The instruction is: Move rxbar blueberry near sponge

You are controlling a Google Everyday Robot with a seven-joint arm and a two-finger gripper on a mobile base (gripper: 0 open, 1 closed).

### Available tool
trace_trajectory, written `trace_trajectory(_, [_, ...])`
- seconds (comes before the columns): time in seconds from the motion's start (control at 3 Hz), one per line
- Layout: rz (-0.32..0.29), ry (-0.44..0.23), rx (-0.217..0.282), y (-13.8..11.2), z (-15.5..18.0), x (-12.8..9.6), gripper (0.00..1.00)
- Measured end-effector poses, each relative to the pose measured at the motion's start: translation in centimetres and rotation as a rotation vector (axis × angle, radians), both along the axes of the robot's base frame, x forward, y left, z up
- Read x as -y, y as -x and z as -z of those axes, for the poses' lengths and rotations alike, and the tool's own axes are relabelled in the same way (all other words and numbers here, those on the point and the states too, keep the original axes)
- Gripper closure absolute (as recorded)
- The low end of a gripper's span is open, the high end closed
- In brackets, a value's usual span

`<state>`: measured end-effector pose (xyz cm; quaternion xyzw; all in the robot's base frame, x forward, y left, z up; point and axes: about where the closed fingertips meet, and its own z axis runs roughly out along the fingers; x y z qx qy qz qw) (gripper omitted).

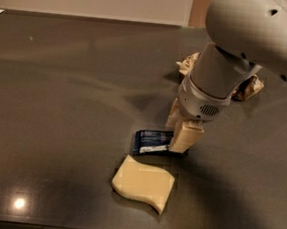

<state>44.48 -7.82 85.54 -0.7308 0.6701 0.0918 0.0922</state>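
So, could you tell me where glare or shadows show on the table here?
Camera view: a small glare spot on the table at front left; a broad soft shadow falls right of the sponge; the tool stands at the right end of the blue bar.
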Motion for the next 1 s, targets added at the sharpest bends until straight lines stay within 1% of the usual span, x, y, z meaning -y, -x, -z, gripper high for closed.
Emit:
trace_trajectory(0.33, [0.000, 0.000, 0.003, -0.01, -0.02, -0.08, 0.13])
trace_trajectory(0.67, [-0.001, -0.001, 0.005, 0.00, -0.04, -0.13, 0.00])
trace_trajectory(1.0, [-0.001, -0.001, 0.006, 0.00, -0.04, -0.14, 0.00])
